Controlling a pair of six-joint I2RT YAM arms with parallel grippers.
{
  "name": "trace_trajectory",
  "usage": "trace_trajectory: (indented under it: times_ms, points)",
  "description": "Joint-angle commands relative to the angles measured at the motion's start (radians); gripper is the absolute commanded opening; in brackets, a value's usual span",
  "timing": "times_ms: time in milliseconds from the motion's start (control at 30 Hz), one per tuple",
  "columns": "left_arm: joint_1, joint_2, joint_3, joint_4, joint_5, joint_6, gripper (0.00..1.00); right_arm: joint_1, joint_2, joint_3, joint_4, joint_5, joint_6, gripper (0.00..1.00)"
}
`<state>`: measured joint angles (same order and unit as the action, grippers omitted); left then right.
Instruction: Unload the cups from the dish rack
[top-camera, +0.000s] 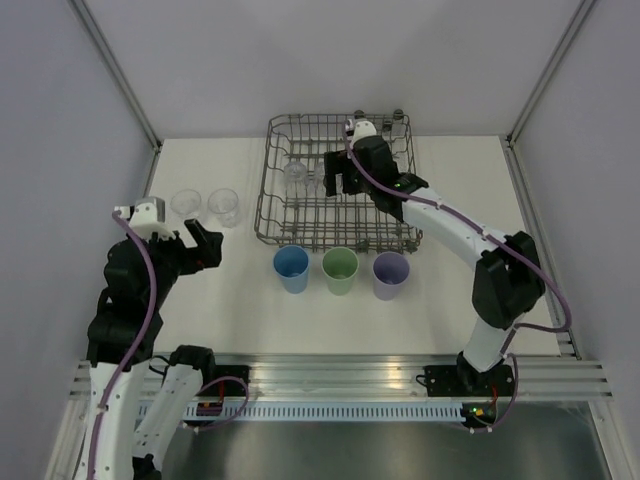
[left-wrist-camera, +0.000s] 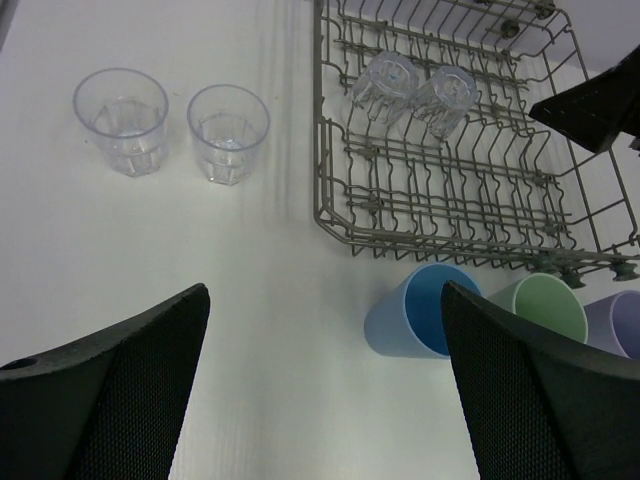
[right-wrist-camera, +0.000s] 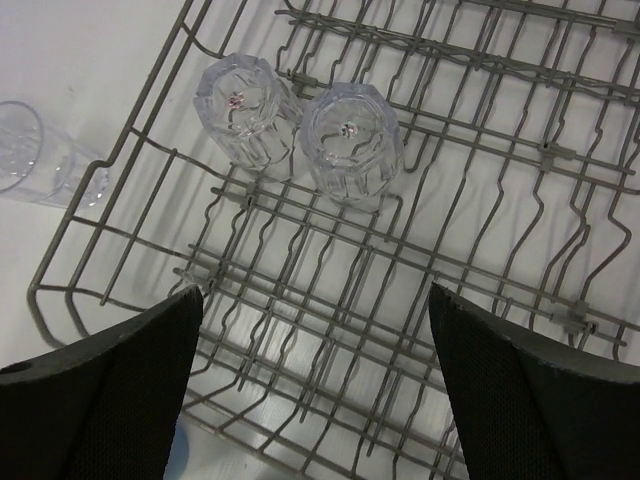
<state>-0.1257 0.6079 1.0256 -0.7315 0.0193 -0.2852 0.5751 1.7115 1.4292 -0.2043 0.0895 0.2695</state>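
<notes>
right tool (top-camera: 338, 175) spread, above rack (top-camera: 300, 225) | left tool (top-camera: 200, 245) spread, near left edge of desk (top-camera: 240, 300) | two glasses (right-wrist-camera: 350, 140) inverted, side by side, near rack's left edge | advice: straddle one glass, miss its neighbour, lift straight

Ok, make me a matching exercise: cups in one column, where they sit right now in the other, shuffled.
Column one:
1. blue tumbler
2. lilac tumbler
3. inverted clear glasses
4. upright clear glasses

Column two:
A. on the table, left of the dish rack
B. inside the dish rack
C. right end of the row in front of the rack
D. left end of that row

Pairs: 1-D, 2-C, 3-B, 4-A
</notes>
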Motion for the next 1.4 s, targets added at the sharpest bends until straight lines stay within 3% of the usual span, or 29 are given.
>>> trace_trajectory:
  times_ms: [0,200,367,900,1000,1233,1367]
  points:
    - [-0.002,-0.088,-0.073,0.096,-0.088,-0.052,1.0,0.025,0.104,0.137,-0.015,0.124,-0.075,0.98]
    - [-0.002,-0.154,-0.174,0.112,-0.136,-0.046,1.0,0.037,0.341,0.416,-0.13,0.145,-0.075,0.98]
    - [-0.002,-0.106,-0.182,0.126,-0.105,-0.029,1.0,0.052,0.5,0.603,-0.205,0.205,-0.096,0.98]
    - [-0.002,-0.086,-0.193,0.135,0.002,-0.012,1.0,0.039,0.764,0.89,-0.285,0.257,-0.142,0.94]
    - [-0.002,-0.089,-0.196,0.138,0.011,-0.011,1.0,0.025,0.775,0.896,-0.274,0.24,-0.147,0.89]
    - [-0.002,-0.086,-0.197,0.144,0.021,-0.005,1.0,0.006,0.778,0.907,-0.288,0.21,-0.148,0.64]
    - [-0.002,-0.083,-0.197,0.146,0.027,-0.005,1.0,0.005,0.761,0.902,-0.287,0.22,-0.15,0.55]
